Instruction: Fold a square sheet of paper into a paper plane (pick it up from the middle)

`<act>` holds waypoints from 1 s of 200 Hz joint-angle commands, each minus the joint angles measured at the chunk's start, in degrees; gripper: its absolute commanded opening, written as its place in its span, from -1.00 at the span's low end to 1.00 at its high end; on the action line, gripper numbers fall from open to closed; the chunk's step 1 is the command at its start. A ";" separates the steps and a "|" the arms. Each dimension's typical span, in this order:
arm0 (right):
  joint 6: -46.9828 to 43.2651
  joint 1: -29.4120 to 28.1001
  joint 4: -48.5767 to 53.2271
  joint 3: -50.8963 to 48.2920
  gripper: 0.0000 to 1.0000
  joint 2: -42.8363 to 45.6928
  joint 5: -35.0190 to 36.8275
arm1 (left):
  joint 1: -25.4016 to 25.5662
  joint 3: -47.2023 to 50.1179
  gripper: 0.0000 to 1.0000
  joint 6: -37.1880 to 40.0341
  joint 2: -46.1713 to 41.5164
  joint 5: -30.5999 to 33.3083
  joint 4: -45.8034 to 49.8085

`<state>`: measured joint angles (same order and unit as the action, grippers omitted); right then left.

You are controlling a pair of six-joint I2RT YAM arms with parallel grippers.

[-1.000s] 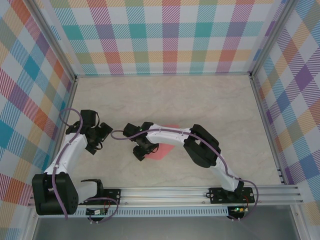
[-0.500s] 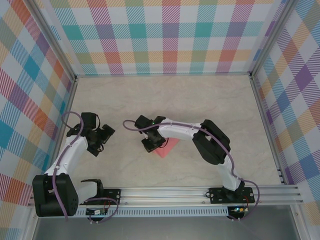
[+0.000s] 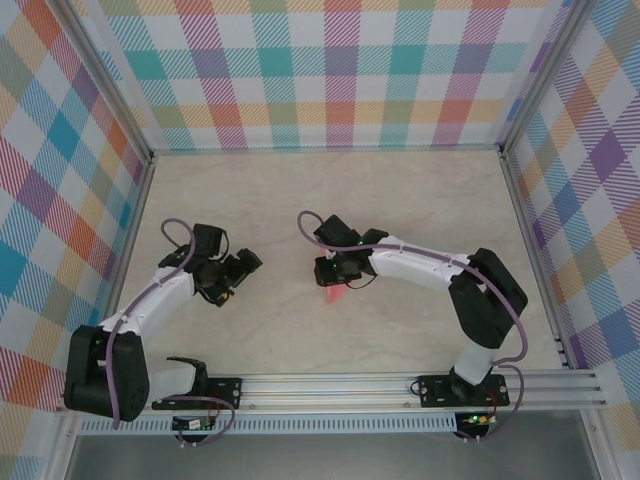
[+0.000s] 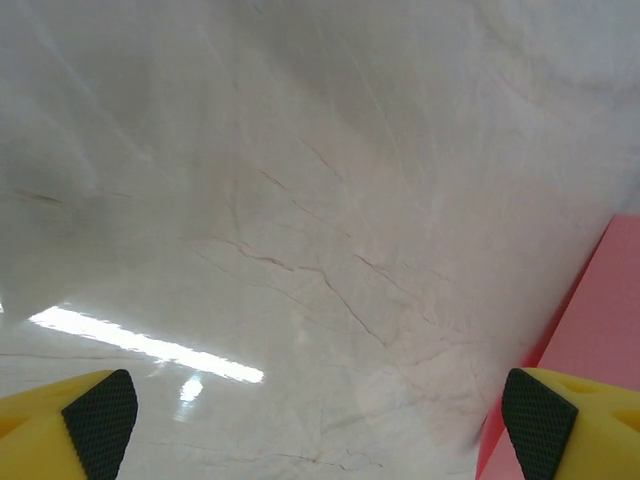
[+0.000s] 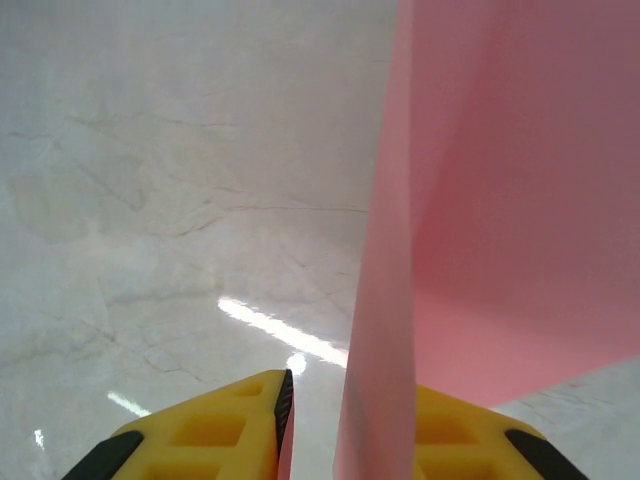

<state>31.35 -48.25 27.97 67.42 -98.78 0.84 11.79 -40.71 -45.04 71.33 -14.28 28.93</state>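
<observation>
While your right gripper (image 5: 350, 405) stays out of the count as free, it clamps the square sheet of paper (image 5: 520, 200) near mid-table (image 3: 420, 200). Your left gripper (image 4: 320, 415): spread wide, empty, paper near one finger.

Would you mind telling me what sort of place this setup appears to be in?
Probably a lab robot test cell: plaid panel walls box in a marble-look table, and a left arm and right arm are bolted to an aluminium rail.
</observation>
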 commanded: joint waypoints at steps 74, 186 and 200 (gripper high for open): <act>12.83 10.34 -13.00 -16.29 0.16 11.81 -12.92 | 19.10 -10.20 0.69 -4.67 17.96 -1.36 -19.78; 20.56 18.13 -11.27 -20.11 -0.08 9.13 -26.41 | 25.97 -17.65 -0.30 -6.56 32.81 -7.50 -31.00; 20.85 18.53 -11.44 -20.59 -0.12 9.27 -26.97 | 26.26 -17.86 -0.38 -6.71 34.14 -7.34 -31.41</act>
<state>50.65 -30.65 14.74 48.07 -89.21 -23.73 36.91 -57.21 -51.70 102.94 -20.45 -0.82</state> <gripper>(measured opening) 0.454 0.334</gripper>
